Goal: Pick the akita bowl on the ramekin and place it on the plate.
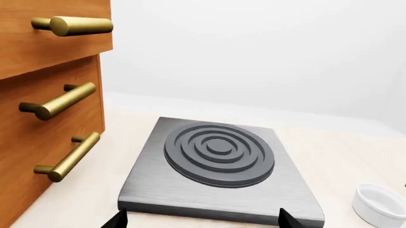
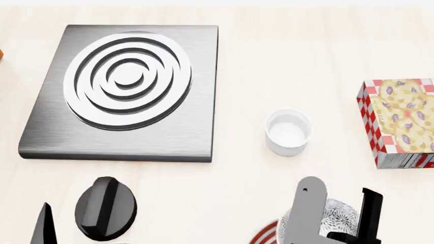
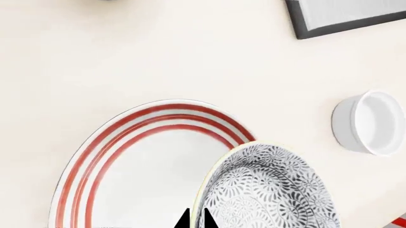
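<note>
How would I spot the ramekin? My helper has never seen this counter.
Start at the big grey hob plate on the pale counter. Between it and the red-checked box stands the ramekin, alone. It is small, plain white and straight-sided, unlike the speckled akita bowl by the red-ringed plate.

Little of the robot's body shows. In the head view, the right arm's end is a smooth, light grey, rounded link (image 2: pixel 305 213) with one small dark hole near its top, beside a flat black finger (image 2: pixel 369 211) with squared edges. At the lower left stands a round, glossy black housing (image 2: pixel 105 208) with a raised bar across it, and a thin black pointed blade (image 2: pixel 44 226). The wrist views show only matte black pointed fingertips (image 1: pixel 288 218), (image 3: pixel 197 219).
</note>
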{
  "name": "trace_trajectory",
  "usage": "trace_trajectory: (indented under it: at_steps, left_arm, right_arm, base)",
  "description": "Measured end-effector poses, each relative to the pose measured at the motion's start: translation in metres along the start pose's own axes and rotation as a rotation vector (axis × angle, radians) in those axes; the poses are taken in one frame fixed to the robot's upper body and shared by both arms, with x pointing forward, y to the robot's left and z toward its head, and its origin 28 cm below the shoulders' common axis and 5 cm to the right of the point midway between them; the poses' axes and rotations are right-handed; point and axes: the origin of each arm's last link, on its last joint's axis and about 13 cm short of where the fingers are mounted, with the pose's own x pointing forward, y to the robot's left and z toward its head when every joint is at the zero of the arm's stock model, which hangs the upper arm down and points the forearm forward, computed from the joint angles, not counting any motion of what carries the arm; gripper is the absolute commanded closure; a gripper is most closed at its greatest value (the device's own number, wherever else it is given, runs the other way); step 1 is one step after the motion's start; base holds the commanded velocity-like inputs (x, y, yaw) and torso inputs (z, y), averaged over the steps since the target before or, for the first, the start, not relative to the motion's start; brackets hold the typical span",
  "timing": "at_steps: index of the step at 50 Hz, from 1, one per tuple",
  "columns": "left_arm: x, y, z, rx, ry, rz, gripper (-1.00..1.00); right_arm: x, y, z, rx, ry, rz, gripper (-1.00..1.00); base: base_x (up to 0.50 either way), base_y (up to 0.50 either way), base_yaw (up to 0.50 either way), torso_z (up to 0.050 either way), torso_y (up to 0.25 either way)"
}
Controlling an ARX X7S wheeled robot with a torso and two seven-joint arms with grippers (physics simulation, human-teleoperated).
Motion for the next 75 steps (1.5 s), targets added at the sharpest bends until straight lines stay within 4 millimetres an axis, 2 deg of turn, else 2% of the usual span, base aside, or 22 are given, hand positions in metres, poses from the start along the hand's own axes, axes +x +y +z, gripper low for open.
trace_trajectory:
  at_steps: [41, 75]
  left_arm:
    - [0.001, 0.0, -0.001, 0.004, 0.003, 0.002, -1.0]
    - [0.001, -0.001, -0.001, 0.008, 0.004, 0.002, -1.0]
  right_arm:
    - [0.02, 0.026, -0.018, 0.03, -0.03, 0.042, 1.0]
    - [0.033, 0.038, -0.03, 0.063, -0.05, 0.055, 1.0]
  base:
    - [0.0, 0.0, 0.0, 0.0, 0.0]
    - [0.0, 0.0, 0.0, 0.0, 0.0]
